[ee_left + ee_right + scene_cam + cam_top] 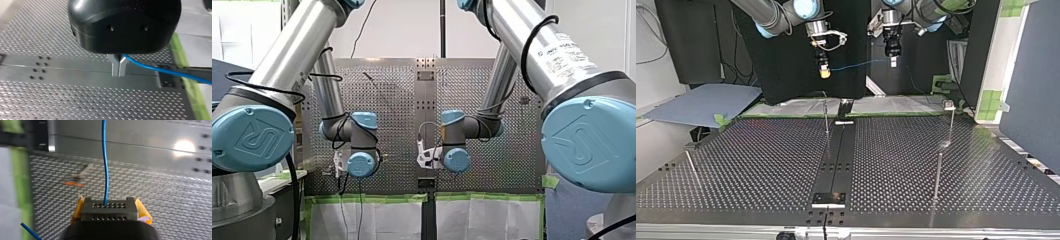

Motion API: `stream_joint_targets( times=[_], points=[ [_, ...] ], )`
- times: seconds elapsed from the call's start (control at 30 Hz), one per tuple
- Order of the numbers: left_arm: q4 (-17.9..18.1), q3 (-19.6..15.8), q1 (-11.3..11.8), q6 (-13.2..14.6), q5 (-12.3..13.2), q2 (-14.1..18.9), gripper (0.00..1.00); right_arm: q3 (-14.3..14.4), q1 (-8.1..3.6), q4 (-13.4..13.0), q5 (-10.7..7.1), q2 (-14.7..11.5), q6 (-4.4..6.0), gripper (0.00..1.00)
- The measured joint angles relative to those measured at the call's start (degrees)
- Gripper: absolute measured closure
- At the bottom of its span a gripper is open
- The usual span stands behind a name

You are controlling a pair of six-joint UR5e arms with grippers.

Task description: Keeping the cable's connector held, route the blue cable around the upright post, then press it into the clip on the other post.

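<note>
Hanging taut above the far end of the rail (pixel 838 150), the cable (pixel 105 170) is a thin, glossy blue strand stretched between the two grippers, well clear of the table (pixel 761 165). That rail is a smooth, dark metal strip running down the middle of the plate, which is matt grey and dotted with rows of small holes.

My right gripper (pixel 824 72) hangs on one side of the rail. Its yellow pads (pixel 145 215) are clamped on the connector (pixel 109 211), a squarish grey block with two rows of tiny round holes. The cable rises straight out of the upper row. A second short bit of blue strand shows beside the gripper body.

My left gripper (pixel 119 71) hangs on the other side of the rail, at about the same height. Its narrow, bare metal fingers (pixel 115 67) are pinched together on the cable, which bends away to one side across the rail.

On the table, the post (pixel 826 120), a slim shiny rod, stands upright just beside the rail, on my right gripper's side. Well away from the rail on my left gripper's side, another slim rod bears the clip (pixel 949 105), a small pale blocky head. The cable touches neither.
</note>
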Motion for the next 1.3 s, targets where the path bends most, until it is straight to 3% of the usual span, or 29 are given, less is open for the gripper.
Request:
stream_joint_targets(
  times=[0.27, 0.6, 0.7, 0.83, 1.03, 1.3],
  points=[
    [-0.02, -0.02, -0.04, 0.00, -0.43, -4.55, 1.00, -0.03, -0.02, 5.16, 0.02, 1.64, 0.02, 1.00],
    [0.08, 0.02, 0.09, -0.11, -0.31, -5.14, 1.00, -0.12, -0.13, 6.18, 0.08, 1.80, -0.07, 1.00],
    [0.51, 0.26, 0.32, -0.54, 0.19, -4.33, 1.00, -0.87, -0.42, 6.30, 0.28, 1.73, -0.07, 1.00],
    [0.16, 0.41, 0.47, -1.54, 0.87, -2.31, 1.00, -2.22, -0.26, 6.57, 0.31, -0.09, 1.03, 1.00],
    [-2.73, 0.44, 1.43, -4.58, 2.92, 1.00, 1.00, -4.82, -0.15, 8.64, -1.98, -3.41, 1.36, 1.00],
    [-7.18, 2.39, 3.11, -6.83, 0.39, 5.53, 1.00, -8.59, -0.03, 12.36, -4.64, -7.24, 1.73, 1.00]
  ],
)
